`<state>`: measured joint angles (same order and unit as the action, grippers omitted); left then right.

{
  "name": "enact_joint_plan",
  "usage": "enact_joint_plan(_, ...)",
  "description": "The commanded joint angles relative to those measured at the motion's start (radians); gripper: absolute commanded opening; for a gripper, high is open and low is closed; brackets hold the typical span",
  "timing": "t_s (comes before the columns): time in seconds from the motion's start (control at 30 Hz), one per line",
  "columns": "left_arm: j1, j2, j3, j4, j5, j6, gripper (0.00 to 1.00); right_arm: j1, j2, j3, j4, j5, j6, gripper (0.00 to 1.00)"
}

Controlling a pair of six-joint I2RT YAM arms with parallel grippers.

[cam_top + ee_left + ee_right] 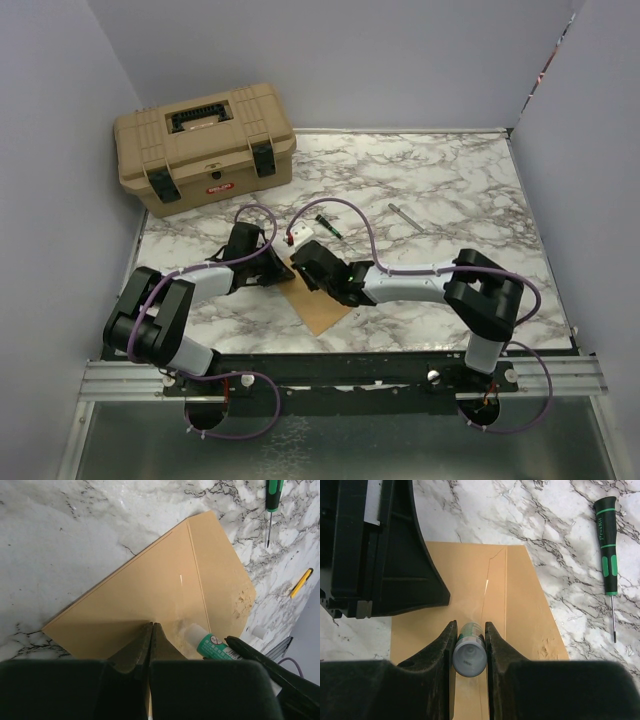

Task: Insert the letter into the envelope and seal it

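1. One tan toolbox (205, 145) is seen at the far left corner of the marble table (450, 180).
2. The left gripper (151, 626) is seen with its fingers pressed together, their tips set down on the envelope (150, 585) near one long edge.
3. The envelope is laid flat on the table between the two arms, with its flap (225, 580) opened out flat; a mottled patch is seen near the flap's tip.
4. A glue stick (469, 655) is pinched between the fingers of the right gripper (469, 625), tilted, with its pale tip down by the flap's fold line.
5. A green-and-black screwdriver (606, 540) is laid on the marble beyond the flap, apart from the envelope.
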<state>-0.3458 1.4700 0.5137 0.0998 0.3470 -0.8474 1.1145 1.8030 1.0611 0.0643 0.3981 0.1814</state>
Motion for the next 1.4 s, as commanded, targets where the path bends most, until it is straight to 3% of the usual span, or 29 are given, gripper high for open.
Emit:
enact_joint_plan(0.0,0.004,0.036,-0.044,-0.098,-0.073,0.0,0.0,0.004,0.021,-0.017,0.002,0.015,-0.012,0.0)
enact_joint_plan(0.37,0.005,0.064,-0.042,-0.098,-0.092,-0.079,0.0,0.029,0.002,-0.08,0.033,-0.084,-0.037,0.0)
enact_joint_plan(1.03,0.014,0.088,-0.085,-0.098,-0.136,-0.152,0.0,0.047,-0.109,-0.176,-0.063,-0.235,0.01,0.0)
enact_joint_plan(1.37,0.015,0.09,-0.095,-0.098,-0.133,-0.153,0.0,0.035,0.063,-0.017,-0.134,0.035,0.084,0.0)
